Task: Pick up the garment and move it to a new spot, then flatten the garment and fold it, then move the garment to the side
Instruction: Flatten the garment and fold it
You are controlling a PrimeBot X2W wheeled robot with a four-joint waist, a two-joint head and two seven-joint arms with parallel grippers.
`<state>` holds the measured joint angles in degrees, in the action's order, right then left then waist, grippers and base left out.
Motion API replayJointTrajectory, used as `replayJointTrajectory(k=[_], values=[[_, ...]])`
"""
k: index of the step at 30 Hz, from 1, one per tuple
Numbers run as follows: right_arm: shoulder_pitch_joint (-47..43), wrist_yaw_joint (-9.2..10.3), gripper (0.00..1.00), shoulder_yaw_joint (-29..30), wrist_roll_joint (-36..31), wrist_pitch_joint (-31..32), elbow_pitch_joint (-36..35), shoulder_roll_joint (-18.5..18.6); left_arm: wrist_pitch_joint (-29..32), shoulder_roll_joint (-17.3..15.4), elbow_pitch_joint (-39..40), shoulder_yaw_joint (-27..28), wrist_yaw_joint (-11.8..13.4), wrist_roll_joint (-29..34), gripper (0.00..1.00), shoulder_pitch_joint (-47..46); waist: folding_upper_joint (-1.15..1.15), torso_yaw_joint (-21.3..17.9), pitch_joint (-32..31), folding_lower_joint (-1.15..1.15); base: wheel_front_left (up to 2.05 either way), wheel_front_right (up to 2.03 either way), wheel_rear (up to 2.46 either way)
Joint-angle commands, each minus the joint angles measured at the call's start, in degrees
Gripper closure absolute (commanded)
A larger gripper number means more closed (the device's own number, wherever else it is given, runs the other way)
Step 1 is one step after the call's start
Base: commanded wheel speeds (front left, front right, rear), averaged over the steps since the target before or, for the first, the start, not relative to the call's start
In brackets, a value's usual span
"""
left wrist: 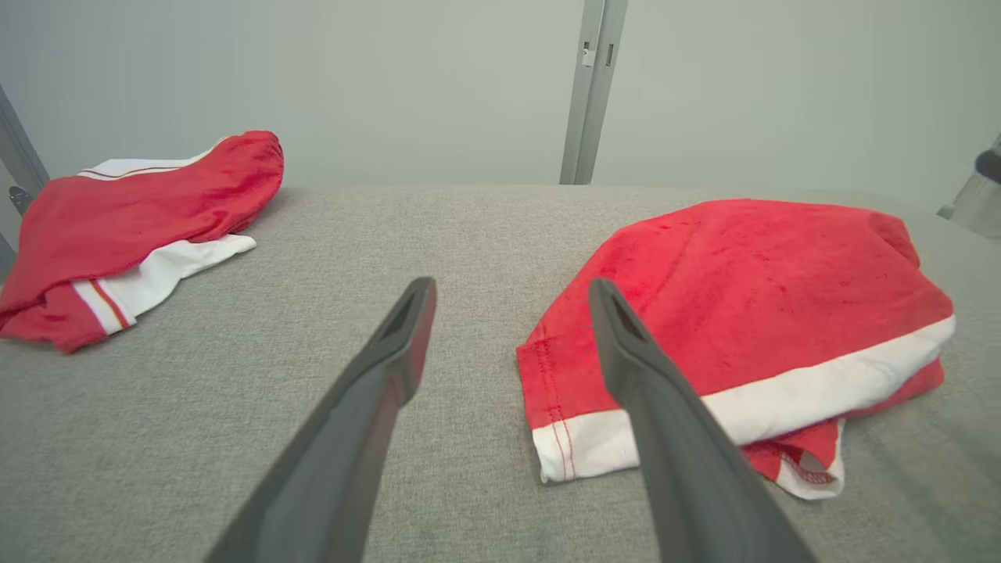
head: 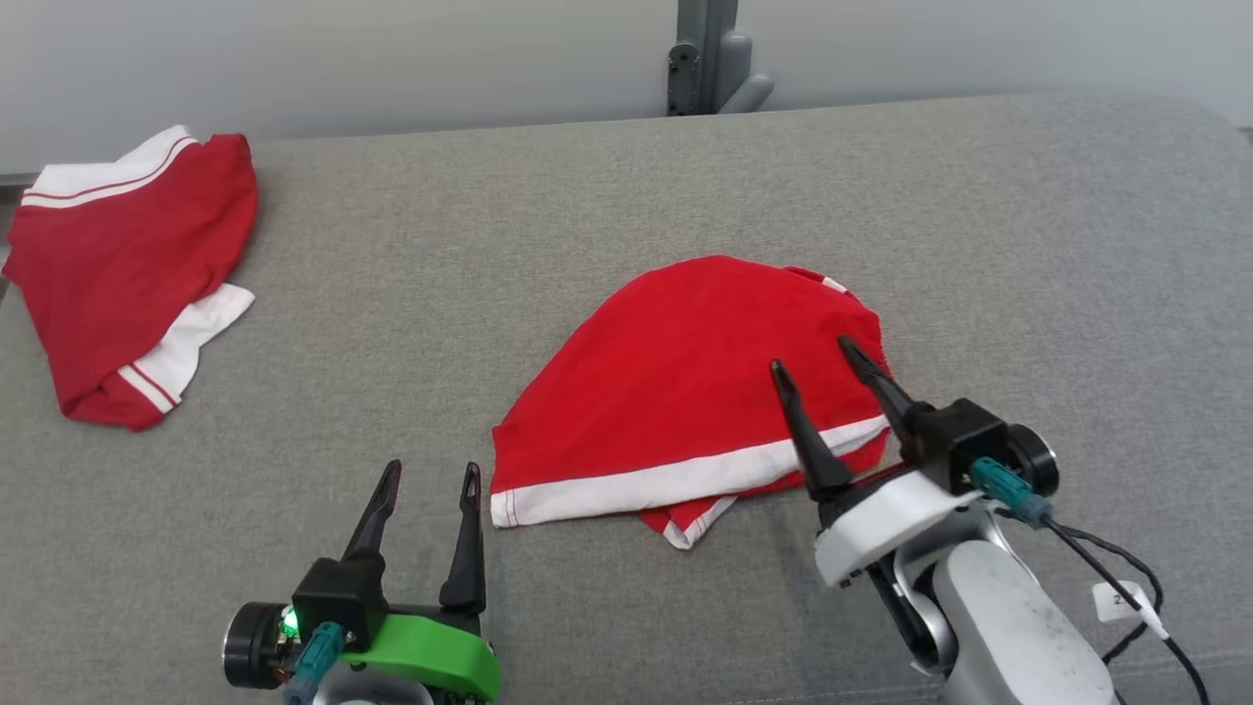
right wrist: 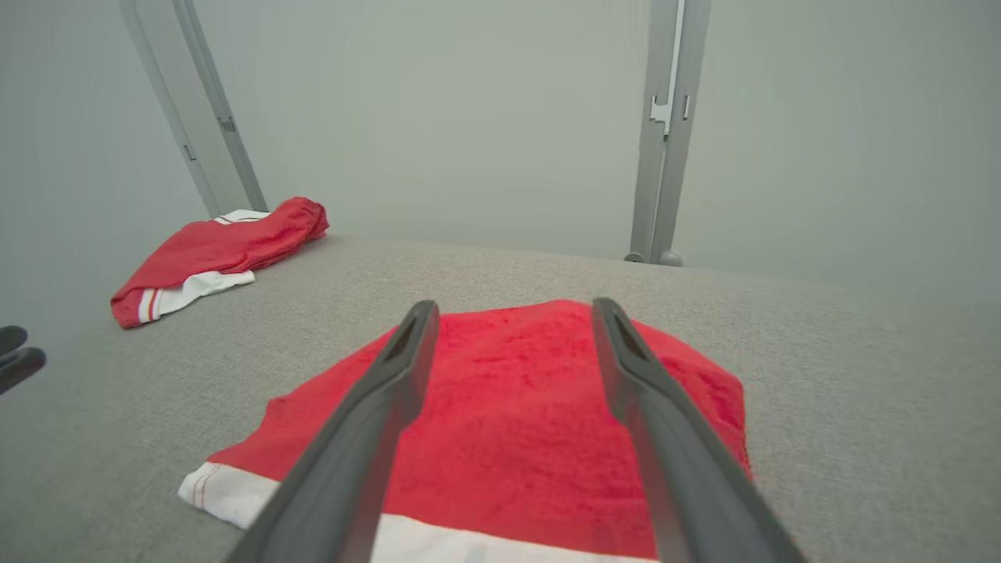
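1. Garment position. The garment (head: pixel 675 392), red with a white band along its near edge, lies in a rounded heap at the middle of the grey surface (head: pixel 587 215). A lower layer of red and white cloth protrudes from under the near edge.

2. Right claw. The right claw (head: pixel 811 354) is released: its two dark fingers stand spread apart with nothing between them. It is positioned over the right-hand portion of the garment, fingers pointing away from the robot and across the white band. In the right wrist view the red cloth lies directly under and between both fingers.

3. Left claw. The left claw (head: pixel 433 469) is likewise released and holds nothing. It is positioned over bare surface, near the garment's left near corner but apart from it. In the left wrist view the right-hand finger overlaps that corner.

4. Other items. A second garment (head: pixel 127 264), also red and white, lies bunched at the far left edge of the surface, well apart from both claws. A grey post (head: pixel 710 54) stands behind the far edge.

5. Limits of view. The right claw's fingers cover part of the garment's right edge. The fingertips are well above the cloth, not touching it. The right wrist view cuts off the white band at the bottom edge.
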<state>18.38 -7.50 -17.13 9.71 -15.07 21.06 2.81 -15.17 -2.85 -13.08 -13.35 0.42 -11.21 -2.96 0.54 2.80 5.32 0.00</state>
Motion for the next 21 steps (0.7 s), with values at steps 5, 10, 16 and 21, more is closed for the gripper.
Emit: replayJointTrajectory(k=[5,10,16,21], values=[[-5.93,0.02,0.0,8.26,-1.59,-0.15,-4.28,0.12,0.03,-0.08,-0.43,-0.3,0.2,-0.11,0.0,0.29,-0.54,-2.82,-2.02,0.0,0.0,0.0,0.0],[-10.84,0.02,0.0,14.51,-1.54,-0.16,-8.45,0.1,0.03,-0.08,-0.72,0.68,0.58,-0.36,0.0,1.68,-0.54,-3.28,-3.73,0.0,0.0,0.0,0.0],[-14.51,0.02,0.0,17.52,-1.13,-0.16,-11.83,0.11,0.03,-0.08,-0.84,2.13,0.52,-0.03,0.0,3.41,-0.54,-3.26,-5.05,0.0,0.0,0.0,0.0],[-16.0,0.02,0.0,18.43,-0.7,-0.16,-12.89,0.12,0.03,-0.08,-0.66,3.48,0.22,0.37,0.0,4.44,-0.54,-2.89,-5.56,0.0,0.0,0.0,0.0]])
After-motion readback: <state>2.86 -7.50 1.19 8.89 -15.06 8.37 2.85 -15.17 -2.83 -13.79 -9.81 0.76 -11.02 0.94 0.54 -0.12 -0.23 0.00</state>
